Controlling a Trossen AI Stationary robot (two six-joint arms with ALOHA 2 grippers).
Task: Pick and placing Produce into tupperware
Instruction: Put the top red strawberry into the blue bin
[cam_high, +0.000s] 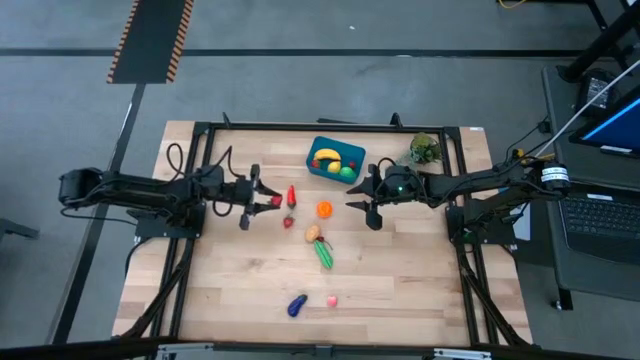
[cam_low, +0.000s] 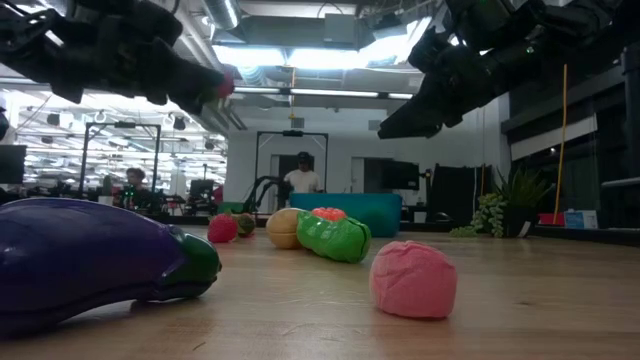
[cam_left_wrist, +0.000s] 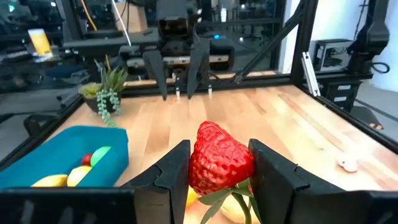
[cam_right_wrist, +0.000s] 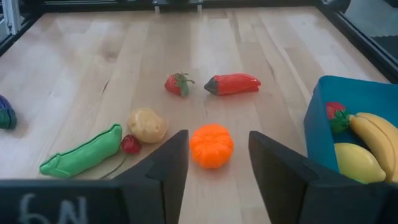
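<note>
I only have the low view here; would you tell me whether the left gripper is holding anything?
Observer: Yes, the left gripper is shut on a red strawberry, held above the table.
Operator: Thank you. Is the right gripper carrying something too?
Observer: No, the right gripper is open and empty; an orange piece lies on the table just ahead of it.
Operator: And is anything in the teal tub yet?
Observer: Yes, the tub already holds a banana and a lemon, among others.
</note>
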